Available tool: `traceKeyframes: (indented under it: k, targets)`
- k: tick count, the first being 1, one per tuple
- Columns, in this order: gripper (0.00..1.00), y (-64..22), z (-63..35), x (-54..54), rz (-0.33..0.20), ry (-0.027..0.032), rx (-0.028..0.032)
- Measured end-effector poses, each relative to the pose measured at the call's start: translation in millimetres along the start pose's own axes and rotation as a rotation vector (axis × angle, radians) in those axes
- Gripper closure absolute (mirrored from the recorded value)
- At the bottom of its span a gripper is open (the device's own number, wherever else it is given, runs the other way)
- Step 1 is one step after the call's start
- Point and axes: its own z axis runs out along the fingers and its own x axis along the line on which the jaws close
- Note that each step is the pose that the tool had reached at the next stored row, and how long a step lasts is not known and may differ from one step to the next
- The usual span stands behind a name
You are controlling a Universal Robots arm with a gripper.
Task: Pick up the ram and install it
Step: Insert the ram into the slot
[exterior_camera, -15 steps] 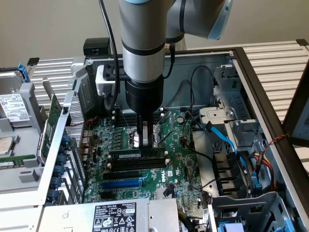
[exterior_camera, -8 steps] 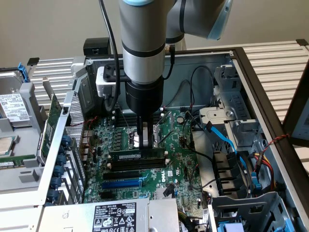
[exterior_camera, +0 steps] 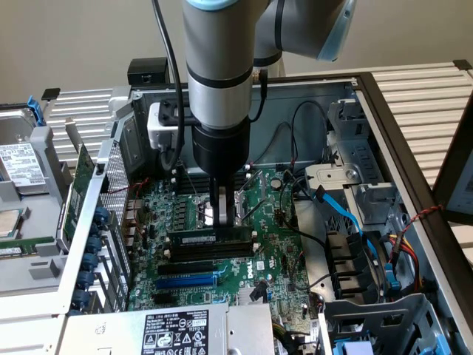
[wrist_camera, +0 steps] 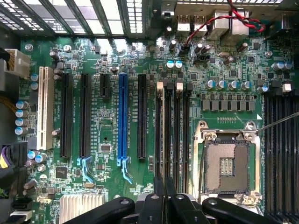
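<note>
at the centre of the exterior view, the ram [exterior_camera: 211, 238] stands on edge in a memory slot of the motherboard [exterior_camera: 275, 222]. the gripper [exterior_camera: 224, 218] hangs right above its middle with its fingers closed together. whether they touch it, i cannot tell.

An open computer case [exterior_camera: 314, 92] holds a green motherboard [wrist_camera: 110, 107] — on it a bare CPU socket [wrist_camera: 227, 163], a blue expansion slot [wrist_camera: 123, 114] among long black slots [wrist_camera: 85, 116], a white slot [wrist_camera: 45, 107] and a finned silver heatsink [wrist_camera: 81, 205]. Twisted red-and-black wires [wrist_camera: 233, 18] run past the rear ports [wrist_camera: 205, 25]. On the exterior view's right a blue cable [exterior_camera: 347, 214] loops down; a labelled power supply [exterior_camera: 175, 330] lies nearest the camera.
</note>
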Motion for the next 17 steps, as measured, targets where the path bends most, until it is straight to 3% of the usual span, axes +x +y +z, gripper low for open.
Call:
traceKeyframes:
  k: [10, 17]
  targets:
    - [0.88, 0.0, 2.7, 0.2, 0.0, 0.0007, 0.0]
    - [0.88, -0.1, 3.4, 0.3, 0.0, 0.0077, 0.0002]
